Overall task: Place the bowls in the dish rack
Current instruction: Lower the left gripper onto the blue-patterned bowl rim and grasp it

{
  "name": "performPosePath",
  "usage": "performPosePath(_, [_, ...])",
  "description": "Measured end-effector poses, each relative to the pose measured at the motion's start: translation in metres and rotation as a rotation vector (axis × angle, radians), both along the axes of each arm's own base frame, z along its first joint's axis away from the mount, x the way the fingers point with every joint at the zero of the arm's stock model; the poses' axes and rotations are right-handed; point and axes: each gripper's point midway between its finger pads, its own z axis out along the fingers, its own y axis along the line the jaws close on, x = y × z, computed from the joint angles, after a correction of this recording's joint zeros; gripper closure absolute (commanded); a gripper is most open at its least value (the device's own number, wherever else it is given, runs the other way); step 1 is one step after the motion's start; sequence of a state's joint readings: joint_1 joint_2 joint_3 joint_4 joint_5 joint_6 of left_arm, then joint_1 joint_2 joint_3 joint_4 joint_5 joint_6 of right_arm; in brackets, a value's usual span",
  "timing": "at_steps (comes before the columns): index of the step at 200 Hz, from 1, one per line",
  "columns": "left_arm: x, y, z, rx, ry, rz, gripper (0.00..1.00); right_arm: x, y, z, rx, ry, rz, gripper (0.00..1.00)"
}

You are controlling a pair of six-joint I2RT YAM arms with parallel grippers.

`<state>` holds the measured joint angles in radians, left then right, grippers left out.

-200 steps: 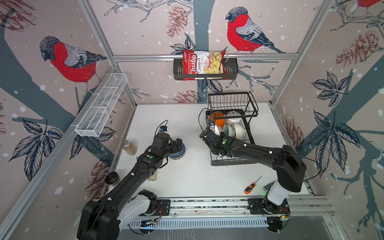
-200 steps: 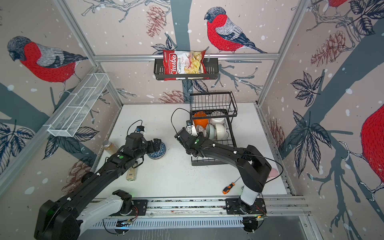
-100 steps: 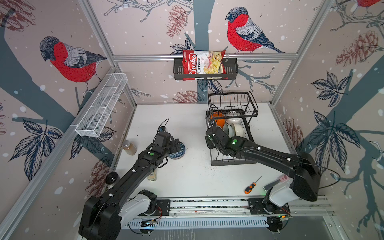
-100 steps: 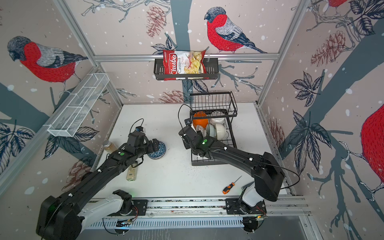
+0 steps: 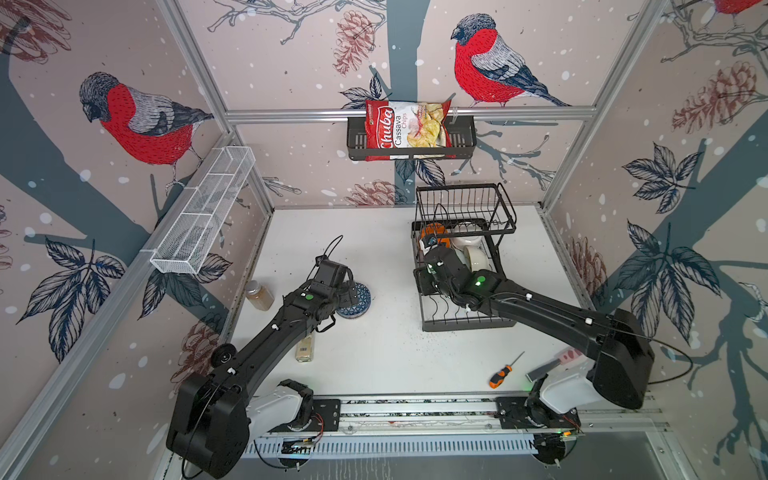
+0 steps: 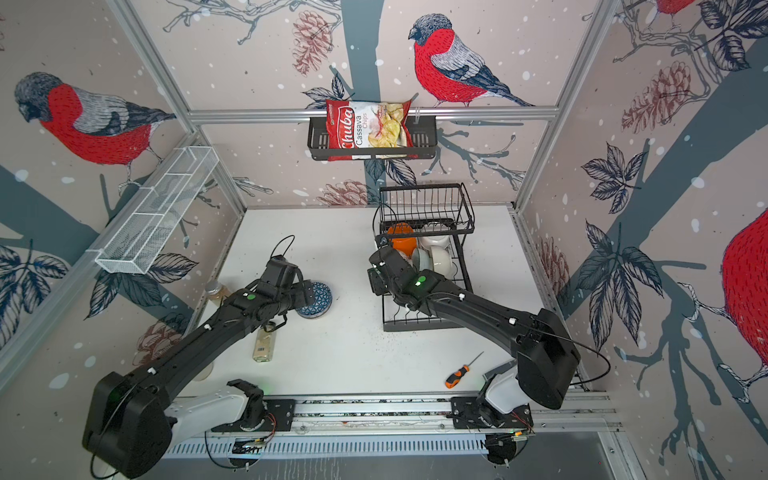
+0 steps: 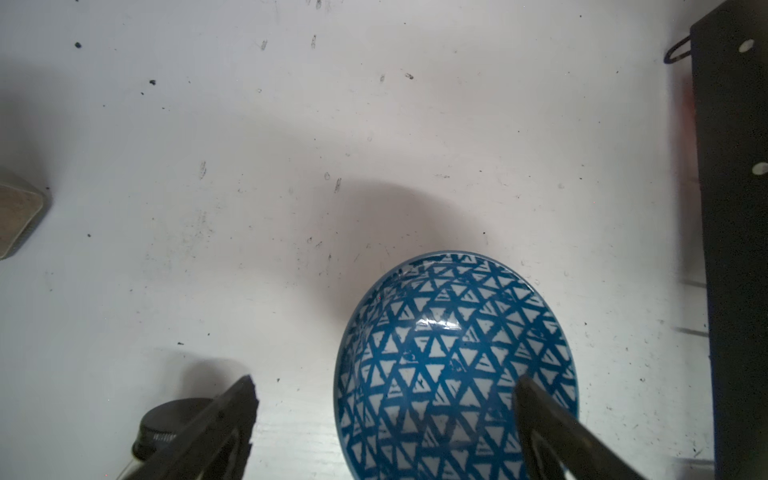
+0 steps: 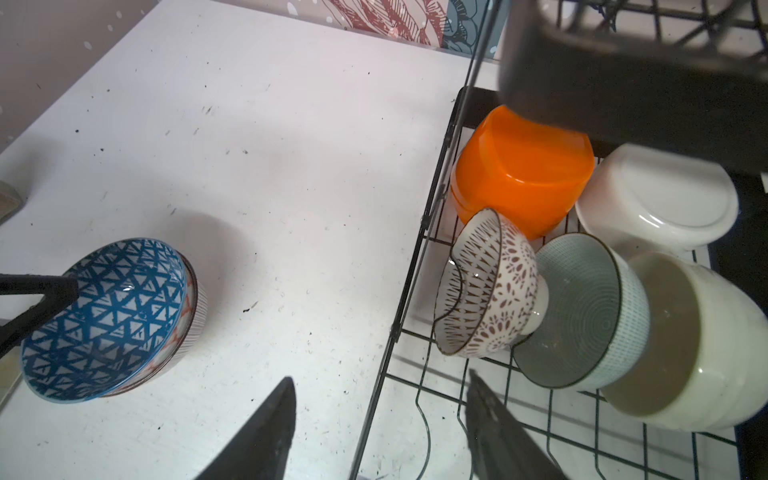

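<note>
- Already loaded on the lower tier of the large black two-tier wire dish rack [image 8: 399, 307]: a glossy orange round bowl [image 8: 519, 174], a plain white ceramic bowl [image 8: 656, 199], a white bowl with brown line pattern [image 8: 486, 286], a pale green fine-lined bowl [image 8: 582, 307] and a cream bowl [image 8: 685, 332]. The last three lean on edge in a touching row.
- Judging by that count, well past halfway. No bowl visible in the raised upper basket.
- Still to load: a round ceramic bowl with blue-and-white triangle pattern [image 7: 453, 361], nested upright inside a striped bowl with orange marks [image 8: 193, 299]. Both on the white table [image 7: 291, 166], apart from the rack, to its left in both top views.
- Left black parallel gripper [image 7: 386, 382]: spread wide, empty, low over that stack. One finger [image 7: 552, 419] over the blue bowl's inside, the other [image 7: 216, 424] over bare table outside, so straddling the rim. Contact with the rim impossible to tell.
- Right black parallel gripper [image 8: 381, 376]: partly spread, holding nothing, at the rack's table-side edge, just beside the brown-patterned bowl but clear of it.
</note>
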<state>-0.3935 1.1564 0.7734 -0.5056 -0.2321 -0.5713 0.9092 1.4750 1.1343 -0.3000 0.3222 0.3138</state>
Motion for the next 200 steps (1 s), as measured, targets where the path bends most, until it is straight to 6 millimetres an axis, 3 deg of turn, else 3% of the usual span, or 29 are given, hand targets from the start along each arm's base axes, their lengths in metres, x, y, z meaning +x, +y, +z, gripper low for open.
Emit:
performPosePath(50, [-0.007,0.005,-0.013,0.031,0.067,0.019,0.12,0.006,-0.014,0.015,0.06,-0.025,-0.017,0.34])
performPosePath(91, [-0.012,0.009,-0.026,0.064,0.135,0.032,0.22,0.007,-0.014,0.017,0.066,-0.04,-0.002,0.34])
performPosePath(157, [-0.014,0.007,-0.04,0.078,0.203,0.027,0.46,0.008,-0.019,0.009,0.055,-0.028,-0.008,0.34])
performPosePath(200, [-0.012,0.005,-0.038,0.073,0.2,0.022,0.64,0.008,-0.019,0.007,0.059,-0.026,-0.006,0.34])
